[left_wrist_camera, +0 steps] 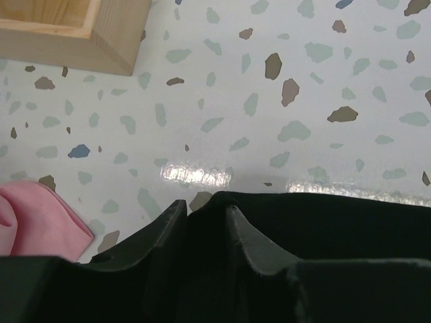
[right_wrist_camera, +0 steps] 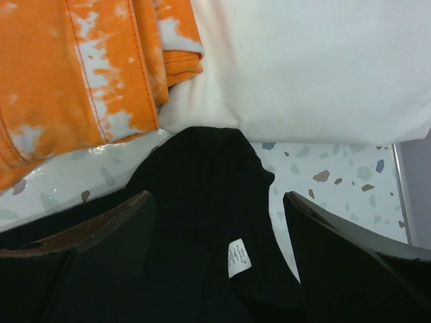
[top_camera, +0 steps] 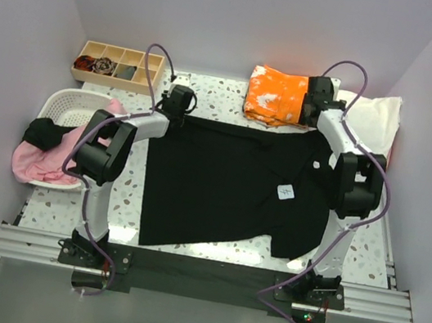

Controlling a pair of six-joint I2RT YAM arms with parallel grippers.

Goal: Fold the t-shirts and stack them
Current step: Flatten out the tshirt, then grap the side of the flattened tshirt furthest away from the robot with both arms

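Observation:
The black t-shirt [top_camera: 221, 179] lies spread flat across the middle of the table, its small white label [top_camera: 285, 191] facing up. My left gripper [top_camera: 178, 99] is at its far left corner. In the left wrist view its jaws [left_wrist_camera: 204, 208] stand partly apart, and the black cloth's edge [left_wrist_camera: 337, 222] rises between them. My right gripper [top_camera: 320, 92] is at the far right corner, open wide [right_wrist_camera: 217, 198] over the black cloth [right_wrist_camera: 195, 175] and its label [right_wrist_camera: 236, 258]. A folded orange blotched shirt [top_camera: 275, 95] and a cream shirt [top_camera: 377, 114] lie just beyond it.
A white slotted basket [top_camera: 61, 98] at the left holds a pink shirt [top_camera: 46, 162] and a dark garment [top_camera: 42, 132]. A wooden compartment tray [top_camera: 118, 79] stands at the back left. The pink cloth [left_wrist_camera: 34, 219] and the tray's corner [left_wrist_camera: 74, 40] also show in the left wrist view.

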